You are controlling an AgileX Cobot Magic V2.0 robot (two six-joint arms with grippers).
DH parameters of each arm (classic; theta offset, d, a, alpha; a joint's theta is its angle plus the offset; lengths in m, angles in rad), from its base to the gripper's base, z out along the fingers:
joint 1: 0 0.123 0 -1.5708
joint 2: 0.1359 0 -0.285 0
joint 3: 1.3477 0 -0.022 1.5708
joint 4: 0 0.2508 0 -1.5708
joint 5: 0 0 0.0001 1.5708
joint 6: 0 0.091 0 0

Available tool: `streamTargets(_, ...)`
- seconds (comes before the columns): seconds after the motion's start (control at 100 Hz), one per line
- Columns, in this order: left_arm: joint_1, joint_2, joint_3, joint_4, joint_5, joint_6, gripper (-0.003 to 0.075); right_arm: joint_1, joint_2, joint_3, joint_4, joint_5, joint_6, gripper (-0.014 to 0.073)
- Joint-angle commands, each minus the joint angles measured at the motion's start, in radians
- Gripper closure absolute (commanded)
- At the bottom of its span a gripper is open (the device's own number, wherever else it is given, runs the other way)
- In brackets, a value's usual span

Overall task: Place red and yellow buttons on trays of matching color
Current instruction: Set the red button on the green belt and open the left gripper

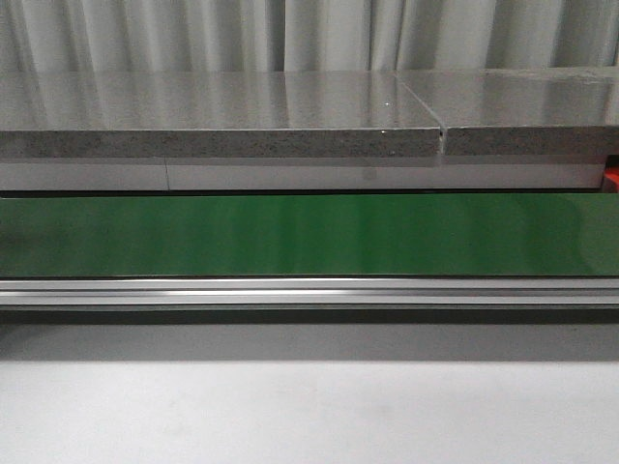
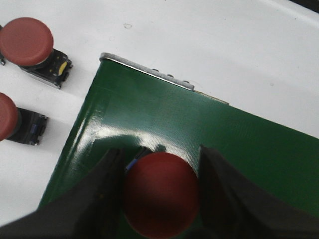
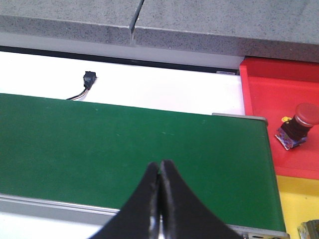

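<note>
Held button: a red button (image 2: 159,194) sits between the two dark fingers (image 2: 102,194) of the left gripper (image 2: 158,191), low in the left wrist frame, over the green belt (image 2: 199,129). The fingers stand parted on either side of the red cap and look to be against it; the cap is blurred.
Loose buttons: two more red buttons lie on the white table (image 2: 199,40) beside the belt's end, one at the upper left of the left wrist frame (image 2: 27,42), one at the left edge (image 2: 7,122), partly cut off. Both are off the belt and apart from each other.
Placed button: one red button (image 3: 301,122) lies tilted in the red tray (image 3: 274,94), at the right of the right wrist frame.
Yellow tray: a strip of it (image 3: 294,199) shows at the lower right, just below the red tray.
Right gripper: its tips (image 3: 159,172) are pressed together with nothing between them, low centre of the frame, over the belt.
Belt: green, running across the middle of the front frame, with a metal rail (image 1: 309,290) along its near edge.
Cable: a small black plug with wires (image 3: 87,82) lies on the white surface beyond the belt, upper left of the right wrist frame.
Front frame: neither arm shows there; a grey slab (image 1: 213,116) lies above the belt.
</note>
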Motion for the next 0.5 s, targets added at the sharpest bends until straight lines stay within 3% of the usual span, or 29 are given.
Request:
streamTargets(0.0, 0.001, -0.019, -0.024, 0.022, -0.018, 0.026, 0.0605, 0.002, -0.001, -0.027, 0.001, -0.077, -0.008, 0.0662)
streamTargets(0.08, 0.001, -0.019, -0.024, 0.003, -0.020, 0.053, 0.0463, 0.002, -0.001, -0.027, 0.001, -0.077, -0.008, 0.0662)
streamTargets(0.21, 0.001, -0.019, -0.024, -0.040, -0.032, 0.093, 0.0153, 0.002, -0.001, -0.027, 0.001, -0.077, -0.008, 0.0662)
streamTargets(0.25, 0.001, -0.019, -0.024, -0.040, -0.032, 0.096, 0.0102, 0.002, -0.001, -0.027, 0.001, -0.077, -0.008, 0.0662)
streamTargets(0.32, 0.001, -0.019, -0.026, -0.040, -0.032, 0.096, 0.0063, 0.002, -0.001, -0.027, 0.001, -0.077, -0.008, 0.0662)
streamTargets(0.49, 0.001, -0.020, -0.062, -0.046, -0.030, 0.113, 0.0071, 0.002, -0.001, -0.027, 0.001, -0.077, -0.008, 0.0662)
